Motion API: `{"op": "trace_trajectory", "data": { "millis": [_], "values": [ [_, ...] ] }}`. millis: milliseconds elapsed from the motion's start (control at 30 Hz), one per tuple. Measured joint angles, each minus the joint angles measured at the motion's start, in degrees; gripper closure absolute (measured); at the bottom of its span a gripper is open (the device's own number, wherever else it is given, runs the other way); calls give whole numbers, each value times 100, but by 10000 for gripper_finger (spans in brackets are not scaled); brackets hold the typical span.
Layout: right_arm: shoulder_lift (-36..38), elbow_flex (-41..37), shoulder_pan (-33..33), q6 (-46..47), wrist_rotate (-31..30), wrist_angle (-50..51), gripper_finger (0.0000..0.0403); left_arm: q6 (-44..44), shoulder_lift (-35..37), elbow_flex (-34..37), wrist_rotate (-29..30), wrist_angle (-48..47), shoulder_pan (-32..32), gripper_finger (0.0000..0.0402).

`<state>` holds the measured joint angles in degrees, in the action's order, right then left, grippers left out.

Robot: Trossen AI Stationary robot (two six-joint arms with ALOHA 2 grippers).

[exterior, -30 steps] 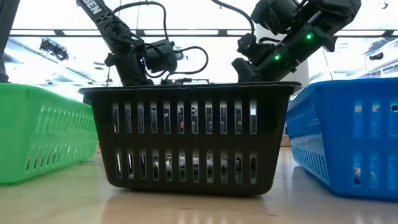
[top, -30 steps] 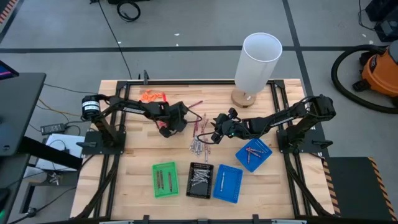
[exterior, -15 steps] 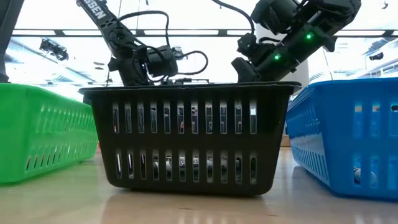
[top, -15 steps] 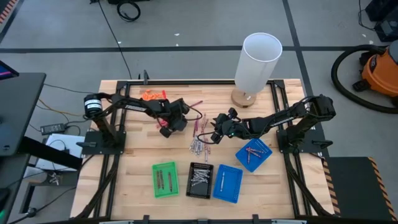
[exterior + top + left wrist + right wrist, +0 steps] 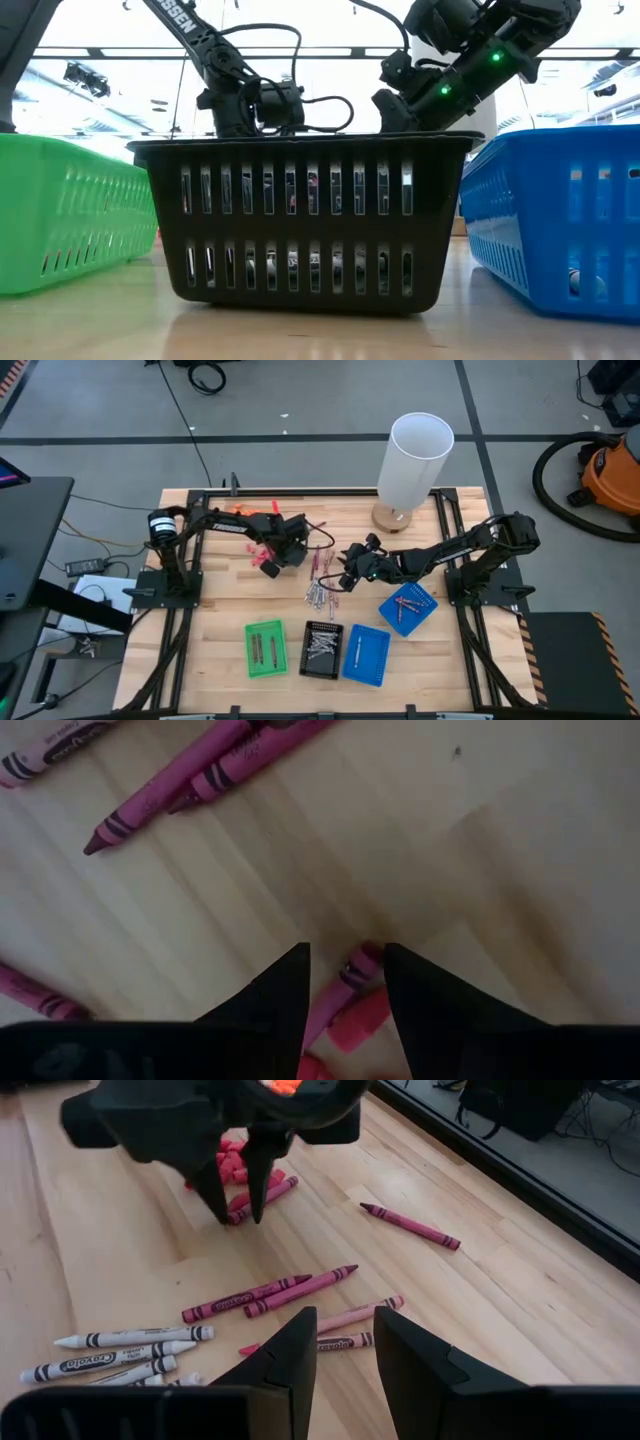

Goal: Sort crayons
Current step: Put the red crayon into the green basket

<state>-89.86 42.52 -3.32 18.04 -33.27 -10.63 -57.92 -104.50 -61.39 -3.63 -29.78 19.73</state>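
- The left gripper (image 5: 238,1208) is hanging low over the table with its fingers a little apart; its tips are straddling a maroon crayon (image 5: 352,975) that lies against a stubby coral-pink bit (image 5: 358,1018). Nothing is clamped yet.
- To do this well, it should be lining the jaws across that crayon alone, so that closing does not also catch the pink bit touching it.
- The right gripper (image 5: 338,1342) is waiting near the table's middle with its fingers apart and empty, above a loose spread of maroon crayons (image 5: 297,1290) and grey crayons (image 5: 133,1337).
- The rest of the maroon sticks (image 5: 165,798) are lying just beyond the left fingertips, and one more (image 5: 410,1226) lies well apart.
- The green tray (image 5: 265,649), black tray (image 5: 322,650) and one blue tray (image 5: 366,655) are sitting at the near edge, with another blue tray farther back at the right, each holding some crayons already.
- The white cylinder (image 5: 414,460) is standing at the far edge, clear of the work.
- The two grippers are working close together, so a wide swing risks contact.
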Motion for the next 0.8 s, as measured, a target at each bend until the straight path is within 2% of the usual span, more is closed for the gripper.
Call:
{"op": "trace_trajectory", "data": {
  "millis": [233, 400, 500, 700, 800],
  "values": [
    [0, 0, -1, 0, 33, 0, 292, -639, 3, 0, 40, -40, 156, 260],
    [0, 0, -1, 0, 35, 2, 292, -735, 7, 0, 93, -41, 181, 266],
    [0, 0, -1, 0, 35, 0, 292, -735, 7, 0, 93, -92, 181, 293],
    [0, 0, -1, 0, 37, 2, 292, -733, 14, -4, 93, -175, 181, 372],
    [0, 0, -1, 0, 37, 1, 292, -731, 18, -11, 93, -175, 180, 391]
  ]
}}
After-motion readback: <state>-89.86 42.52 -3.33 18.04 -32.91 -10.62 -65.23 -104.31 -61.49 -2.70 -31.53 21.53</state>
